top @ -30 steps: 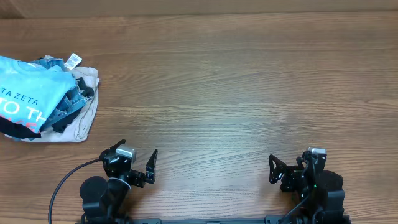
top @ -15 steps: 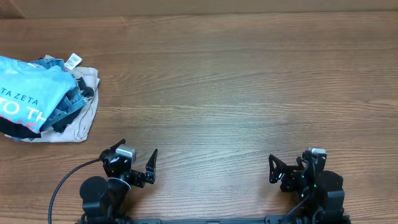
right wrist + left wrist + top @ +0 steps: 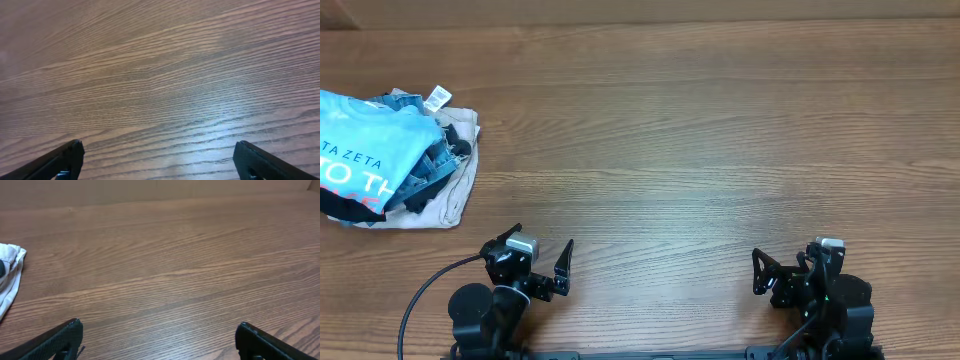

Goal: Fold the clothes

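Shirt [image 3: 360, 150] is bunched at the left edge of the table [image 3: 720, 130], towards the far corner and partly out of the overhead frame. It's in a heap with a denim piece [image 3: 432, 165] and a beige cloth [image 3: 458, 190]. It lies on top of the beige. The denim is jammed against its right side, and I can't tell how much of that is tucked under.

Handling, my read:
- Light, thin cotton, fully limp, so it won't hold any shape when lifted.
- Not fragile and not slippery on the wood, so it should drag flat fine.
- It may snag the denim and pull it along.
- Collar and sleeves aren't visible. I'd pinch the exposed near-right edge of the blue fabric, single layer if possible, and peel it off the heap towards the table's middle. Then find the shoulders or hem for the spread.

Left gripper [image 3: 538, 252] is at the near edge with jaws spread fully wide, nothing between them and touching nothing. Wrist view shows bare wood, with only the beige cloth's edge at far left.

Right gripper [image 3: 788, 262] is at the near edge too, jaws wide apart and empty, well apart from the heap.
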Motion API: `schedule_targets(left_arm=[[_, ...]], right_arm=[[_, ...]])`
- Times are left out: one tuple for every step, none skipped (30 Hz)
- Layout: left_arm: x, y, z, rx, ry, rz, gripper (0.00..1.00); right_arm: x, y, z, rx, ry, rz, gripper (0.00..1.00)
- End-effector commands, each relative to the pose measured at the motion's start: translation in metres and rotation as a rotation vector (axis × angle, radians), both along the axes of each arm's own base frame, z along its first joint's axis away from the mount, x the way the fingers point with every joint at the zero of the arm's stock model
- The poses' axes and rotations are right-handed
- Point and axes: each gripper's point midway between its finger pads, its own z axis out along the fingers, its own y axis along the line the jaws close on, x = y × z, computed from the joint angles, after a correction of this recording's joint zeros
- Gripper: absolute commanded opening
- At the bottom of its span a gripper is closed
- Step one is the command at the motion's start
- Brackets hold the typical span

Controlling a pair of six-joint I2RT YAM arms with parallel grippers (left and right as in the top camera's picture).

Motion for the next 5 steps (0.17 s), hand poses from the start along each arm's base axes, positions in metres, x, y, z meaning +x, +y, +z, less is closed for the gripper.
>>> schedule_targets(left_arm=[[-0.001,-0.0044,0.0008,-0.019,-0.008,-0.02,1.0],[-0.001,-0.0044,0.0008,-0.019,-0.008,-0.02,1.0],[-0.001,-0.0044,0.0008,-0.019,-0.008,-0.02,1.0],[-0.001,-0.0044,0.0008,-0.019,-0.008,-0.02,1.0],[-0.001,-0.0044,0.0008,-0.019,-0.008,-0.02,1.0]], right_arm=[[0.0008,-0.0004,0.0011,0.002,-0.011,-0.002,1.0],[0.0008,-0.0003,0.0011,0.002,-0.011,-0.002,1.0],[0.0008,-0.0004,0.0011,0.002,-0.011,-0.002,1.0],[0.0008,-0.0004,0.0011,0.002,-0.011,-0.002,1.0],[0.0008,-0.0004,0.0011,0.002,-0.011,-0.003,1.0]])
